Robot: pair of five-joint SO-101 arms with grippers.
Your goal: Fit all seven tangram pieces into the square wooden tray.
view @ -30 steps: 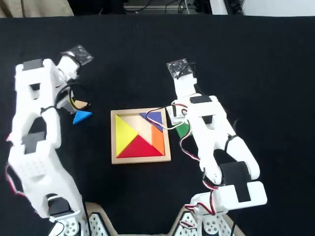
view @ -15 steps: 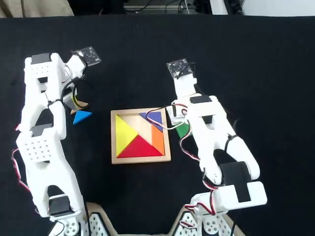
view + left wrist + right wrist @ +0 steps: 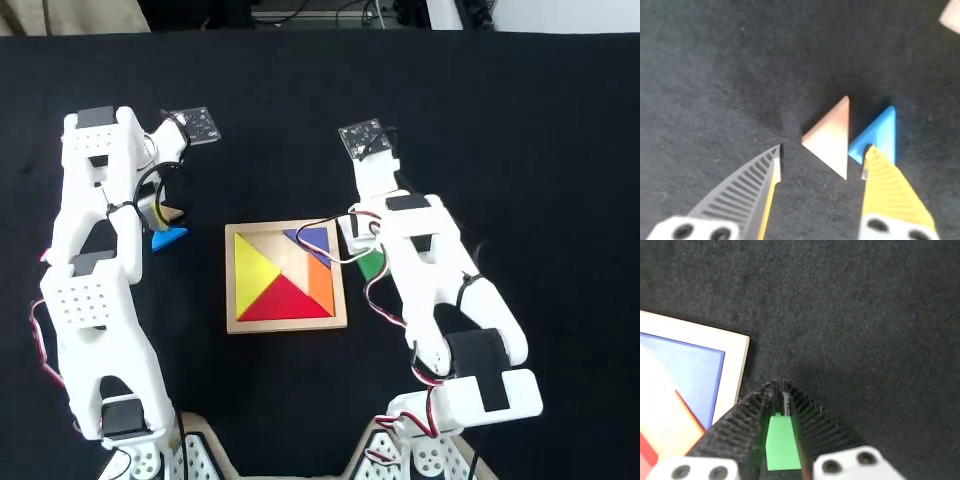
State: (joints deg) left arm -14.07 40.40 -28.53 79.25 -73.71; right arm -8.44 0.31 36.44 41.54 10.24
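Note:
The square wooden tray lies mid-table and holds yellow, red, orange and purple pieces. Left of it on the black cloth lie a small blue triangle and a tan triangle, side by side. My left gripper hangs open just above them, its fingers straddling the tan triangle, one tip over the blue triangle. My right gripper is shut above a green piece just outside the tray's right rim, beside the purple piece.
Black cloth covers the whole table. Both arm bases stand at the near edge. The right arm's white links stretch along the tray's right side. A pale corner shows far off in the left wrist view.
The left arm has swung right in the high view, bringing its gripper over the tan and blue triangles. The right arm, the green piece and the tray have not moved.

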